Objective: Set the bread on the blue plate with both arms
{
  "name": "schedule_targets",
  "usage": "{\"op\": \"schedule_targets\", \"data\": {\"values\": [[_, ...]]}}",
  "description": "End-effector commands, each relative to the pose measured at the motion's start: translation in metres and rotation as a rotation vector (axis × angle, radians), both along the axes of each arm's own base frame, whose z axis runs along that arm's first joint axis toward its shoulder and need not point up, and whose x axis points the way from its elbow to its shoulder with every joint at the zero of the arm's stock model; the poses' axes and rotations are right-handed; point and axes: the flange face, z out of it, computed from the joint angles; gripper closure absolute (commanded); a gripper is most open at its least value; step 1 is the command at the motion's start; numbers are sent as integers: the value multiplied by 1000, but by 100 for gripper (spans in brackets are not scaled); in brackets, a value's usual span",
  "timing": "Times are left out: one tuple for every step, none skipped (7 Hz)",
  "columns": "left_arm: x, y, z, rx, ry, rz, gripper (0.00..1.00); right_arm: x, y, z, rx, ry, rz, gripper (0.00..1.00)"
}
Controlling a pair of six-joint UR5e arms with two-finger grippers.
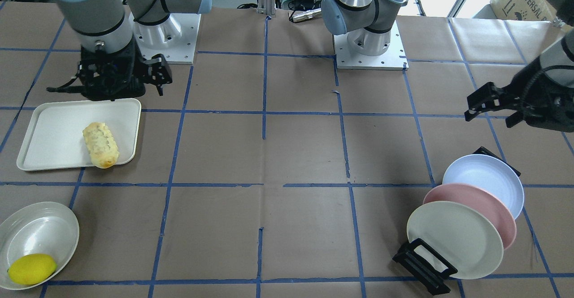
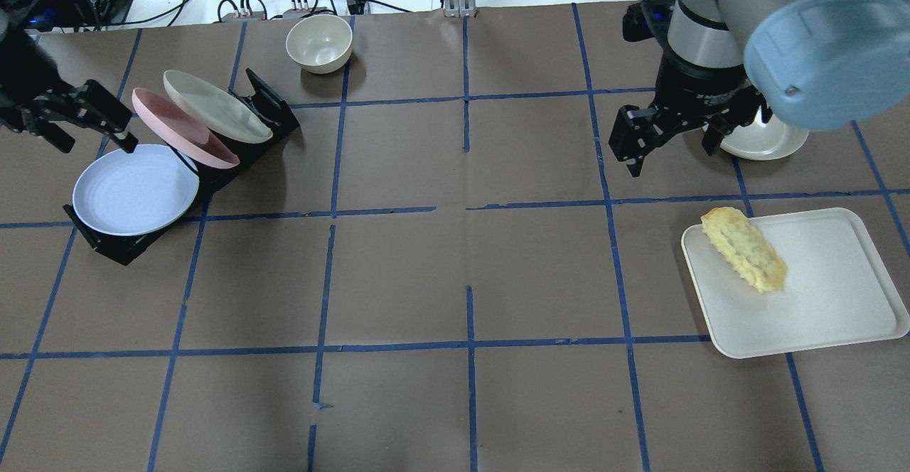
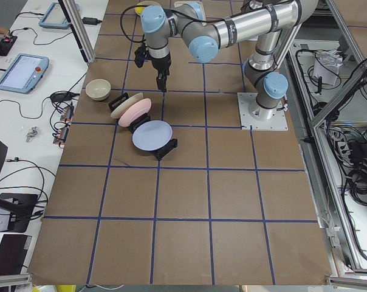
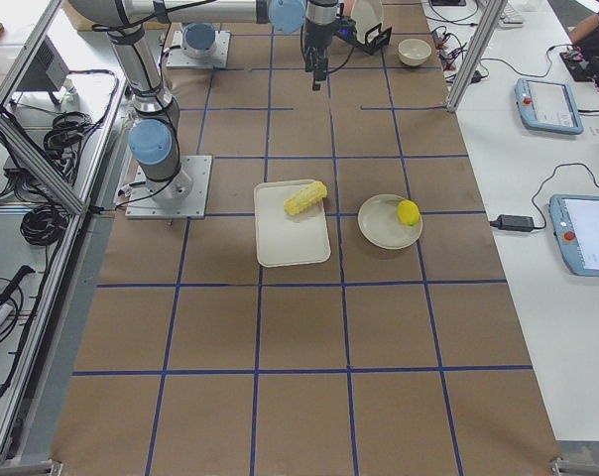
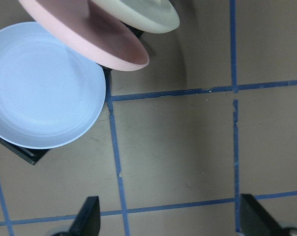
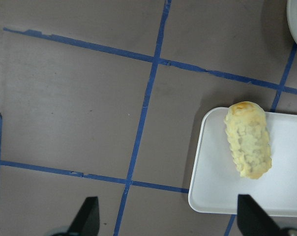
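Observation:
The bread (image 1: 101,144) is a bumpy golden roll lying on a white tray (image 1: 54,132); it also shows in the overhead view (image 2: 743,249) and the right wrist view (image 6: 248,139). The blue plate (image 2: 135,189) leans at the near end of a black rack and shows in the left wrist view (image 5: 40,86) and the front view (image 1: 486,181). My left gripper (image 2: 89,131) is open and empty, hovering just beyond the blue plate. My right gripper (image 2: 672,148) is open and empty, above the table beyond the tray and apart from the bread.
A pink plate (image 2: 181,127) and a cream plate (image 2: 213,106) stand in the same rack (image 2: 274,106). A lemon (image 1: 31,269) lies in a white bowl (image 1: 38,230) beside the tray. A cream bowl (image 2: 319,43) stands at the table's far edge.

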Motion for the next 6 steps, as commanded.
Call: {"op": "schedule_targets", "data": {"values": [[101,-13,-56,-26,10,-76,0,-132,2,-77,2,-39,15,1],[126,-27,-84,-36,3,-68,0,-162,12,-114,-39,-52,47,1],[145,-45,-118,-15,22,-73,0,-170,20,-154,-83,-78,88,1],[164,-66,-144,2,36,-71,0,-175,25,-199,-108,-133,85,1],[180,-85,-153,5,35,-70,1,-176,24,-217,-94,-151,79,1],[190,-97,-172,20,45,-71,3,-175,24,-221,-90,-164,78,1]]}}
